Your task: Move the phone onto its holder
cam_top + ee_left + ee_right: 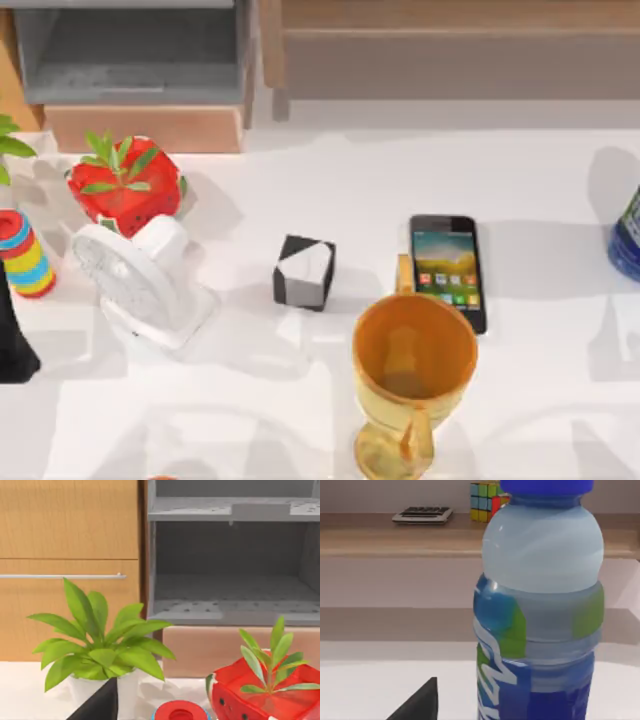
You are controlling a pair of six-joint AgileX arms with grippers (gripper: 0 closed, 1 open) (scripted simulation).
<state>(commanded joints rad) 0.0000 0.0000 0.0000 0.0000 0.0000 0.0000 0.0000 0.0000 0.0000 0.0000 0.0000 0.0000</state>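
Note:
The phone (447,266) lies flat on the white table, right of centre, screen up and lit with green-yellow wallpaper and app icons. Against its left edge stands a goblet's orange far handle, partly hidden by the rim. Whether the phone touches it I cannot tell. My left arm (15,345) is a black shape parked at the table's left edge; a dark part of my left gripper (97,705) faces a potted plant. A dark part of my right gripper (420,702) is close beside a blue-capped bottle (540,605). Neither gripper holds anything that I can see.
A golden goblet (413,375) stands just in front of the phone. A black-and-white phone holder, a white fan (140,280), a red watermelon planter (125,185) and stacked coloured rings (25,255) fill the left half. The bottle (628,240) stands at the right edge.

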